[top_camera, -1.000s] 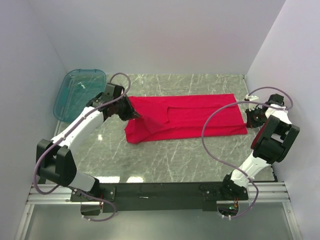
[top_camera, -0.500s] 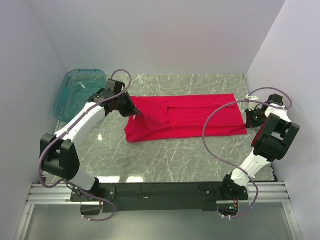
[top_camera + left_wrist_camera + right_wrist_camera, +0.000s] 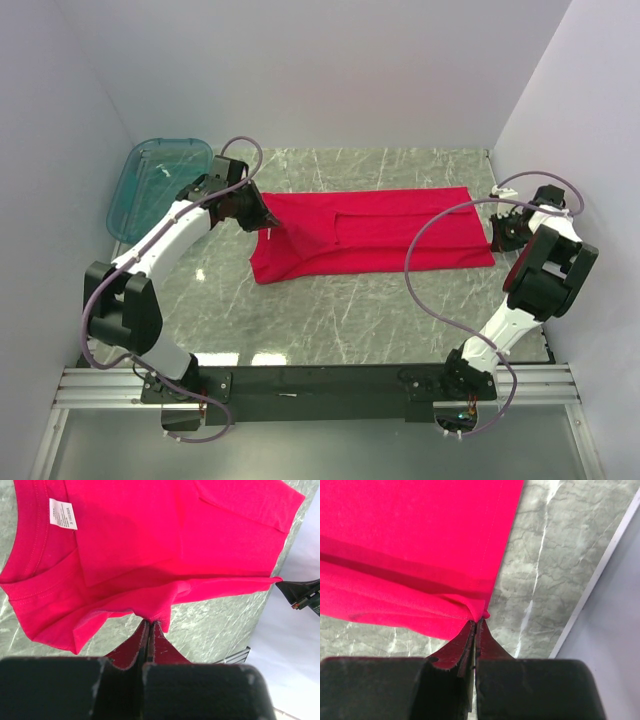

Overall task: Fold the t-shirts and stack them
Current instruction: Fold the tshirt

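Note:
A crimson-red t-shirt (image 3: pixel 375 233) lies spread across the marble table, partly folded lengthwise, its white neck label (image 3: pixel 62 514) showing in the left wrist view. My left gripper (image 3: pixel 272 230) is shut on a pinch of the shirt (image 3: pixel 125 545) at its left, collar end, and lifts that fabric a little. At the shirt's right end my right gripper (image 3: pixel 495 232) is shut on the corner of the hem (image 3: pixel 480 612). In both wrist views the jaws are pressed together with red cloth (image 3: pixel 410 545) at their tips.
A translucent teal plastic tub (image 3: pixel 155 185) stands at the table's back left, close behind the left arm. Grey walls close in the left, back and right sides. The table's right edge (image 3: pixel 590 595) runs just beyond the right gripper.
My left arm has swung toward the back with the pinched shirt fabric. The shirt's left end has shifted a little with it. The right gripper has barely moved.

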Available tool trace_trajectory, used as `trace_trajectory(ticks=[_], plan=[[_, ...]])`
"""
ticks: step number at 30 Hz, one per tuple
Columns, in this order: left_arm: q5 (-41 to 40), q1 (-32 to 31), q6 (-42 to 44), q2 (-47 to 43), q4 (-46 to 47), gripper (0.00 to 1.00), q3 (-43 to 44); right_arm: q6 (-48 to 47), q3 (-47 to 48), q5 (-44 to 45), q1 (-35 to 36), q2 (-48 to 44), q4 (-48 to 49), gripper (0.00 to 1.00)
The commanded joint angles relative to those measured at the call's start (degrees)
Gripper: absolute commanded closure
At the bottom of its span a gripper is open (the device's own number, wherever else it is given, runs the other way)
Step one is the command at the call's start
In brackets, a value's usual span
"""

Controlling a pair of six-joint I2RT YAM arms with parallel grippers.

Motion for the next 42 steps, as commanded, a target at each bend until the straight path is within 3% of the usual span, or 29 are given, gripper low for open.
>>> trace_trajectory(ticks=[1,42], plan=[[1.28,0.59,1.27,0.13,1.44,1.00,3.17,1.06,3.30,0.70,0.48,0.50,1.84,1.00],[2.86,1.21,2.58,3.12,1.09,1.00,5.63,2.11,4.88,1.41,1.09,2.35,2.19,1.00]])
